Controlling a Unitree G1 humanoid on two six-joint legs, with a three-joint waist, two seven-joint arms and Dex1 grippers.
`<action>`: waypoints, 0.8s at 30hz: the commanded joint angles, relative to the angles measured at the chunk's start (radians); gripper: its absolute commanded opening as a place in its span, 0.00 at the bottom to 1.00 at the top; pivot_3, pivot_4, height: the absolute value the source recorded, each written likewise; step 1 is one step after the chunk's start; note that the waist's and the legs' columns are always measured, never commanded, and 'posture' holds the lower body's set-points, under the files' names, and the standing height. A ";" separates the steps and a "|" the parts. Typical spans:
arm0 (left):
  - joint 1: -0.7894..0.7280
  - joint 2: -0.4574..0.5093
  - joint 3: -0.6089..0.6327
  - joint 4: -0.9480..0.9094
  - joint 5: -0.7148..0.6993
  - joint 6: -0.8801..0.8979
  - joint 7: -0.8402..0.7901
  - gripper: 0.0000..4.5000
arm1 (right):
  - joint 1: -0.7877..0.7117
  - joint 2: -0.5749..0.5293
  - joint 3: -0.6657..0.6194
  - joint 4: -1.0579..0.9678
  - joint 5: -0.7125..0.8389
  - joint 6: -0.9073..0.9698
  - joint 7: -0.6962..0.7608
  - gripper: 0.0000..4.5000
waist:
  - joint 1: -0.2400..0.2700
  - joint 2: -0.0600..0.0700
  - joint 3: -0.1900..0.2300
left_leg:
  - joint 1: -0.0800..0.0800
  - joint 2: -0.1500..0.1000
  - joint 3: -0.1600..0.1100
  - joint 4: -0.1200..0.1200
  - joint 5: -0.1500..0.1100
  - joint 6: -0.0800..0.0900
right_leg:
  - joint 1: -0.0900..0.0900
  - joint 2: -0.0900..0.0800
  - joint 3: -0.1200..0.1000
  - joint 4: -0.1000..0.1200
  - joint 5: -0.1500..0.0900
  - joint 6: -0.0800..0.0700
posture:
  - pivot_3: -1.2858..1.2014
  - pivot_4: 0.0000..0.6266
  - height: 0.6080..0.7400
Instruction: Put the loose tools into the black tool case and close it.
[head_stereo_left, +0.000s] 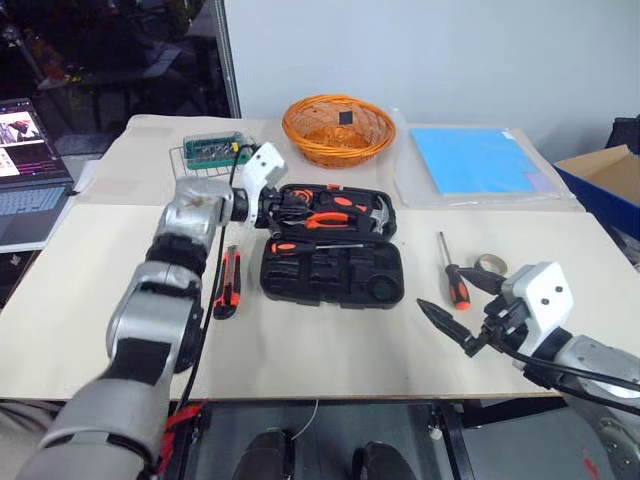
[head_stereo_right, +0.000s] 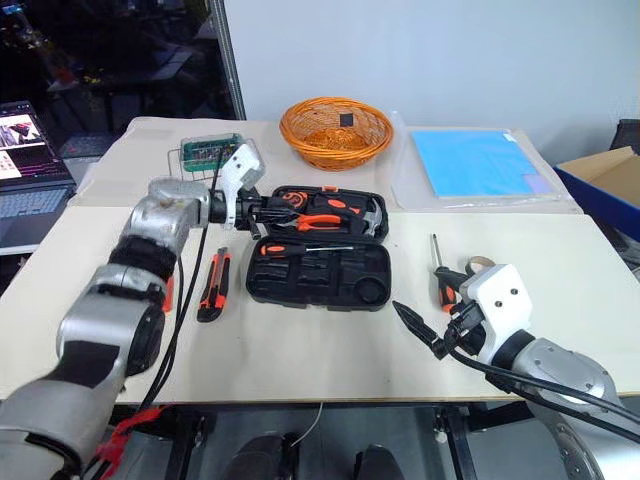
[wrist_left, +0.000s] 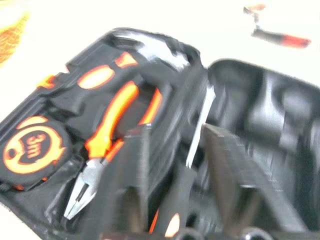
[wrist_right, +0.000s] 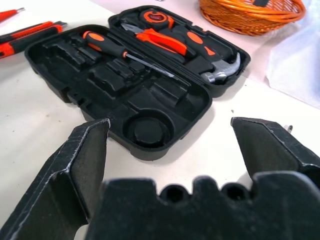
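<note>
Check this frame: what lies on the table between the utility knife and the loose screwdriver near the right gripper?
The open black tool case lies between the utility knife and the loose screwdriver, one screwdriver already seated inside. The left eye view shows it.

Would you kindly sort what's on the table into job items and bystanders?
Job: black tool case, screwdriver in the case, loose screwdriver, utility knife.
Bystanders: orange basket, green bit box, blue folder, tape roll, laptop.

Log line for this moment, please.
case: open | one screwdriver inside | knife, second screwdriver on table | right gripper open
</note>
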 joint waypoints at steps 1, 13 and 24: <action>0.146 -0.089 0.020 -0.219 -0.023 0.094 0.193 0.01 | -0.026 0.005 0.004 -0.020 -0.008 0.011 -0.024 1.00 | 0.002 0.000 0.000 | 0.000 0.000 0.000 0.000 0.000 0.000 | 0.000 0.000 0.000 0.000 0.000 0.000 | 0.52 0.24 1.00; 0.241 -0.077 -0.221 -0.107 0.202 -0.035 0.318 0.01 | -0.065 -0.019 0.037 0.004 -0.057 0.124 -0.098 1.00 | 0.006 0.006 -0.009 | 0.022 -0.002 -0.002 -0.001 -0.001 0.001 | 0.025 -0.003 0.000 -0.005 0.000 0.001 | 0.52 0.24 1.00; 0.176 -0.167 -0.105 -0.114 0.050 0.055 0.266 0.01 | -0.019 0.007 -0.067 0.038 -0.061 0.120 -0.074 1.00 | 0.012 0.006 -0.010 | 0.028 0.000 -0.002 -0.002 -0.001 0.002 | 0.029 -0.005 0.001 -0.010 0.002 0.004 | 0.52 0.24 1.00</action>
